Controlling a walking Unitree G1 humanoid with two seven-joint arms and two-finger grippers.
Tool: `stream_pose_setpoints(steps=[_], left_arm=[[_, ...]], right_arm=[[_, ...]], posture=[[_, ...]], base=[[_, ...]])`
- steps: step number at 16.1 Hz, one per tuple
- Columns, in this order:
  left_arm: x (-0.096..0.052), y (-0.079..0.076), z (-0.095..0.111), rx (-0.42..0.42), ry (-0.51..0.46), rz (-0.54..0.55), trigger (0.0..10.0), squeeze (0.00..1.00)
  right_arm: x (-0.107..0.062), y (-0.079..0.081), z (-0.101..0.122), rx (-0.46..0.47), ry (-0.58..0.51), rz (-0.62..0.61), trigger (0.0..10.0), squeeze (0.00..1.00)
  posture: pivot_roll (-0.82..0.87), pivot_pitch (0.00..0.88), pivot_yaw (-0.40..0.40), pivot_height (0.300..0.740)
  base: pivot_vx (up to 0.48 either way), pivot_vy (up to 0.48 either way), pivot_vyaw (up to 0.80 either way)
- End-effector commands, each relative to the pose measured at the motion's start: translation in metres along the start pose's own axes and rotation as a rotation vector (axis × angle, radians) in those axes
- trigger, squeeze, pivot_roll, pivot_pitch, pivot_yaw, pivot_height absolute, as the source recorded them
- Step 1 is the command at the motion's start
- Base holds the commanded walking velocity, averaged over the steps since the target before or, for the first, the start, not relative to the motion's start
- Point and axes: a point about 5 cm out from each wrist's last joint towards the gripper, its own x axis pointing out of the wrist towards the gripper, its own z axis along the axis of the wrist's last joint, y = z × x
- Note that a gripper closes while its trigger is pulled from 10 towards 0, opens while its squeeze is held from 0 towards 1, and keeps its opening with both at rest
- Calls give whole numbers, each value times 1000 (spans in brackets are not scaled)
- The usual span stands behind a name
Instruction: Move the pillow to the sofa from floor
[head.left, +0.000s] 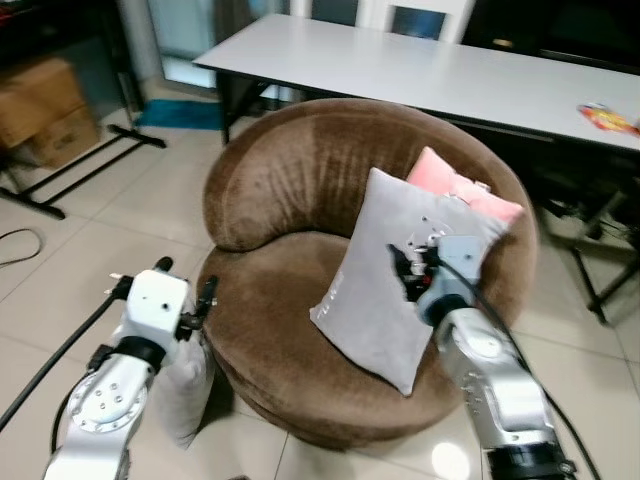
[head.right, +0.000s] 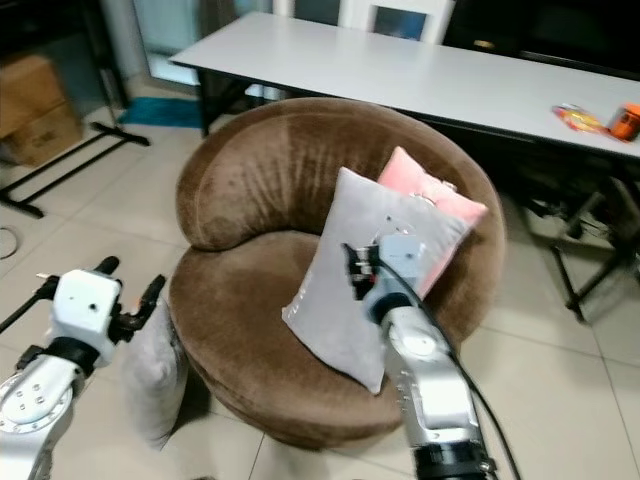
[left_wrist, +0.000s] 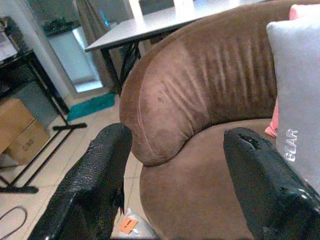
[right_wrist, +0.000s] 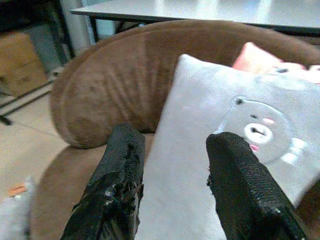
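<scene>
A grey pillow (head.left: 395, 290) with a bear print leans upright against the right side of the round brown sofa (head.left: 290, 180), and a pink pillow (head.left: 462, 190) stands behind it. My right gripper (head.left: 408, 268) hovers open just in front of the grey pillow's face, with nothing between its fingers (right_wrist: 122, 185). A second grey pillow (head.right: 155, 385) stands on the floor against the sofa's left side. Short of that pillow and higher up, my left gripper (head.left: 185, 282) is open and empty, pointing at the sofa seat (left_wrist: 200, 185).
A long white table (head.left: 430, 70) runs behind the sofa, with a snack packet (head.left: 605, 118) and an orange can (head.right: 626, 120) on it. Cardboard boxes (head.left: 45, 110) and a black metal frame (head.left: 80, 165) stand at the left. A cable (head.left: 20, 245) lies on the tiled floor.
</scene>
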Motion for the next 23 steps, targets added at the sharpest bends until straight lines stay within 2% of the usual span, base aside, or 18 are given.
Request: stream_pose_setpoints(steps=[1,16,18,20,23], left_arm=[[-1,1,1,3,7,12,10000,0],[-3,3,-1,-9,19,17,10000,0],[-4,3,1,-10,0,13,10000,0],[-2,3,3,-21,-7,10,10000,0],[0,3,4,-23,-11,4,10000,0]], right_arm=[[-1,4,3,8,-3,5,10000,0],[-2,4,7,34,34,2,10000,0],[-2,4,7,30,34,6,10000,0],[-3,7,6,27,36,32,10000,0],[-3,6,2,26,47,-5,10000,0]], posture=[[-75,0,-53,740],[-67,0,-55,740],[-66,0,-54,740],[-65,0,-51,740],[-64,0,-46,740]], base=[[0,401,0],[0,412,0],[0,0,0],[0,0,769],[193,0,533]])
